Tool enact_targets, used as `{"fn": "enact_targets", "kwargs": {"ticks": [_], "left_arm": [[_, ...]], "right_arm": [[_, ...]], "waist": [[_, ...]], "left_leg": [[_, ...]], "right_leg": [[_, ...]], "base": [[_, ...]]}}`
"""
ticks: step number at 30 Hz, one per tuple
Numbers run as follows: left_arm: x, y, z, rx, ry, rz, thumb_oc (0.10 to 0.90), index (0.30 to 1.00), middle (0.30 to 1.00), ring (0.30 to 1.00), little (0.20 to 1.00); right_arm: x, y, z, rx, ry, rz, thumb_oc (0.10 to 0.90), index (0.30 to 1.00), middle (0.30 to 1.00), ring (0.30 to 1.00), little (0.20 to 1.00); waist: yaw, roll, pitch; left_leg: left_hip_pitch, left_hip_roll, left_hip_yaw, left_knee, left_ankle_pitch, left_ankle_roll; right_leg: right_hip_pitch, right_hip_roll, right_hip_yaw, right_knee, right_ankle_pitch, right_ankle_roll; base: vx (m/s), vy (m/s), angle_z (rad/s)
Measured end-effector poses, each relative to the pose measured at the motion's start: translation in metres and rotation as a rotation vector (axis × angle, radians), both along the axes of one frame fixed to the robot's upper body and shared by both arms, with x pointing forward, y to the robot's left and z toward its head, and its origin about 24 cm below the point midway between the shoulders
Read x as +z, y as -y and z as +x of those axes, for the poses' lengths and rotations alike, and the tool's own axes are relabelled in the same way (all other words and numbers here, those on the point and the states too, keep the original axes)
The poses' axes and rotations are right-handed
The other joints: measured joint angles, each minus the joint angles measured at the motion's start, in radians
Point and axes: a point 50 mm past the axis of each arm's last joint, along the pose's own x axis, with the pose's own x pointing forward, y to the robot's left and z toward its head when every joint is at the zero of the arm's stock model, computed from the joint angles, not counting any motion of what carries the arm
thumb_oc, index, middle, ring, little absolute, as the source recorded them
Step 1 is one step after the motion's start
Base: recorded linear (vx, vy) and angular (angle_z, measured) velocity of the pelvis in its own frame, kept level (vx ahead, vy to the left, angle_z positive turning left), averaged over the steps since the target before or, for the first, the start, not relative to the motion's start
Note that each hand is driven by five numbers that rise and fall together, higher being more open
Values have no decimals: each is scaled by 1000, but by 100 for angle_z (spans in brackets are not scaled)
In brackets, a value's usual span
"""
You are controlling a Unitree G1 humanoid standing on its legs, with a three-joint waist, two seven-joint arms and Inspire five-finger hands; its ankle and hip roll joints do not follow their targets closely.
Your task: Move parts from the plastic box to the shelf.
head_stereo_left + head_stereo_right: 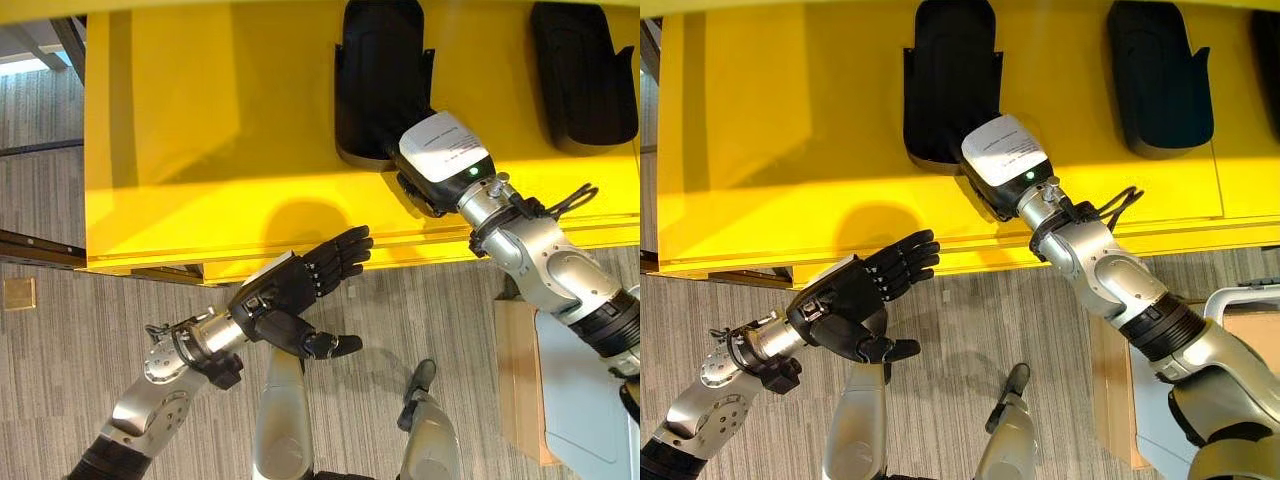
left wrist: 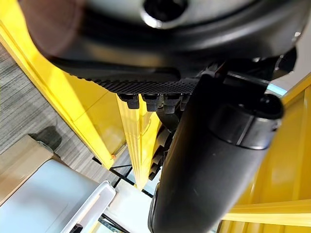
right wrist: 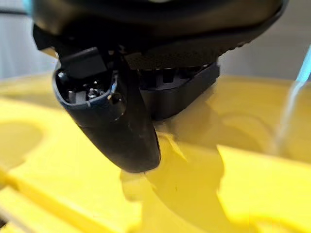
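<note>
The yellow shelf (image 1: pixel 200 130) spans the upper part of both eye views, its front edge running above a floor of grey striped carpet (image 1: pixel 60 340). Three black moulded parts lie on its top surface: one black part (image 1: pixel 380 70) near the middle, a second black part (image 1: pixel 585 70) well apart toward the right and a third at the right edge. At the lower right stands a cardboard box (image 1: pixel 520 370) with a pale grey plastic box (image 1: pixel 1240 300) just beside it; the contents of either cannot be made out. The right arm reaches up over the shelf's front edge, and the right hand (image 1: pixel 425 185), with a white labelled cover on its back, sits at the near end of the middle black part, touching it. Its fingers are hidden under the hand in the eye views; in the right wrist view the right hand (image 3: pixel 116 116) shows its thumb hanging over the yellow surface beside the dark edge of the part, but whether the fingers are closed on the part I cannot tell. The left hand (image 1: pixel 290 295) hovers in front of the shelf's front edge, over the carpet, with fingers straight and spread, thumb held out below them, holding nothing. A small tan square plate (image 1: pixel 18 293) lies on the carpet at far left.
</note>
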Motion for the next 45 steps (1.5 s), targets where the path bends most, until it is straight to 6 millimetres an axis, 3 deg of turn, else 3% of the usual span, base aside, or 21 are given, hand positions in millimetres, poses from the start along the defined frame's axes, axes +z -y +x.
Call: {"fn": "enact_targets", "kwargs": {"ticks": [7,13,19,28,36,39,45], "left_arm": [[1,0,1,0,3,-1,900,1000,1000,1000,1000],[1,2,3,11,-12,-9,900,1000,1000,1000,1000],[3,3,4,7,-3,-10,900,1000,1000,1000,1000],[1,3,4,43,-19,-26,900,1000,1000,1000,1000],[-7,6,0,82,-53,-73,900,1000,1000,1000,1000],[-8,4,-5,115,-56,-93,900,1000,1000,1000,1000],[-8,3,-7,165,-46,-148,900,1000,1000,1000,1000]], "right_arm": [[3,6,-2,1,153,117,900,1000,1000,1000,1000],[16,9,-8,38,320,210,900,1000,1000,1000,1000],[18,9,-9,40,330,216,900,1000,1000,1000,1000],[23,8,-14,26,332,279,900,1000,1000,1000,1000],[9,43,-34,-65,318,500,900,1000,1000,1000,1000],[-10,67,-56,-140,345,576,900,1000,1000,1000,1000],[-17,71,-92,-20,353,623,900,1000,1000,1000,1000]], "waist": [[-10,5,1],[-15,44,2],[-17,67,2],[-44,78,2],[-86,89,3],[-117,92,3],[-183,99,3]], "left_leg": [[-1,-1,2,0,-4,0],[2,-2,4,-2,-5,-5],[4,-3,6,-3,-5,-5],[6,-17,21,-2,-5,-3],[11,-17,39,-1,-11,6],[21,-16,53,-7,-12,7],[25,-3,86,-20,-11,5]], "right_leg": [[-3,0,4,-1,-6,-2],[-5,0,10,1,-11,-2],[-12,-2,14,13,-16,0],[-44,-22,42,52,-28,5],[-60,-28,61,69,-33,-1],[-68,-29,76,69,-34,-3],[-104,-24,113,80,-35,2]], "base": [[-5,60,0],[-15,57,-2],[-10,50,0],[-2,52,-2],[16,74,-4],[3,32,-10],[-4,23,-15]]}}
